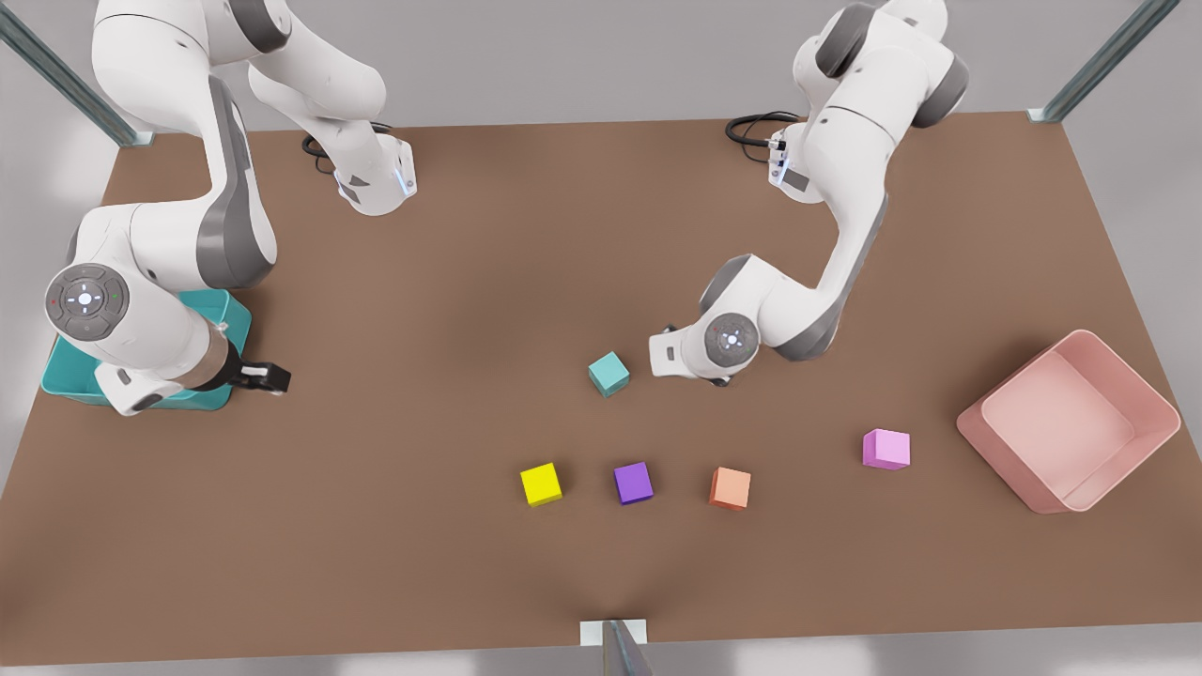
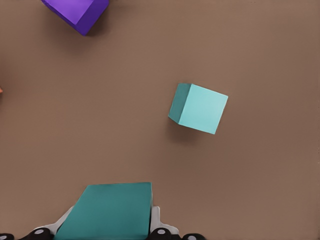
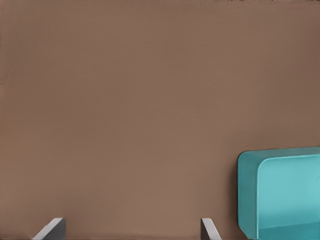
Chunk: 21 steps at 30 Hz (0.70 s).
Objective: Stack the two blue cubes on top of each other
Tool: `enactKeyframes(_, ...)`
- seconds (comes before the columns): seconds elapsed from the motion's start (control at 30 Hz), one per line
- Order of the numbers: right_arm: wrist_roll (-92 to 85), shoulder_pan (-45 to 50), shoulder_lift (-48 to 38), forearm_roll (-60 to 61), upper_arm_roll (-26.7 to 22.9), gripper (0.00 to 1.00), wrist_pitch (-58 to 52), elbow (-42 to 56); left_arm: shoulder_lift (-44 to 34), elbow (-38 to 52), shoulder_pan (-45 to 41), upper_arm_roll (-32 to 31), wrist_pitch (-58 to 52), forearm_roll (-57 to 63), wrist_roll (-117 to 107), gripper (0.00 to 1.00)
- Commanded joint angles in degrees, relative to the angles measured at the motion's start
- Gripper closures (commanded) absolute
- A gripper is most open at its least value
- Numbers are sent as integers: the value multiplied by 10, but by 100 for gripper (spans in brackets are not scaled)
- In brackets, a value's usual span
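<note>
The left gripper [image 2: 107, 235] is clamped on one blue cube [image 2: 107, 210], held above the table [image 1: 423, 526]; in the front view this gripper sits at the end of the arm on the front view's right, its fingers hidden under the wrist, just beside the other blue cube [image 1: 608, 373], which rests on the table apart from the held one and turned slightly askew. The right gripper [image 3: 132, 232] waits with its fingers [image 3: 52, 229] spread wide and nothing between them, next to the teal bin [image 1: 141, 399] at the front view's left. Nearer the camera lie a yellow cube [image 1: 541, 483], a purple cube [image 1: 633, 483], an orange cube [image 1: 730, 488] and a pink cube [image 1: 886, 449]; a pink bin [image 1: 1071, 422] stands tilted at the front view's right.
</note>
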Motion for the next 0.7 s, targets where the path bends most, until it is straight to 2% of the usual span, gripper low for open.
enactKeyframes(0.0, -148, 0, -1, 0, 0, 0, -1, 0, 52, 70, -37, 0, 29, 0, -560, 30)
enactKeyframes(0.07, -148, 0, -1, 0, 1, 0, -1, 0, 118, 161, -76, 5, 29, 15, -610, 30)
enactKeyframes(0.1, -148, 0, -1, 0, 0, 0, -1, 0, 128, 168, -84, 5, 33, 20, -614, 30)
enactKeyframes(0.67, -148, 0, 6, 0, 1, 0, 0, 0, 140, 130, -103, 0, 56, 19, -613, 30)
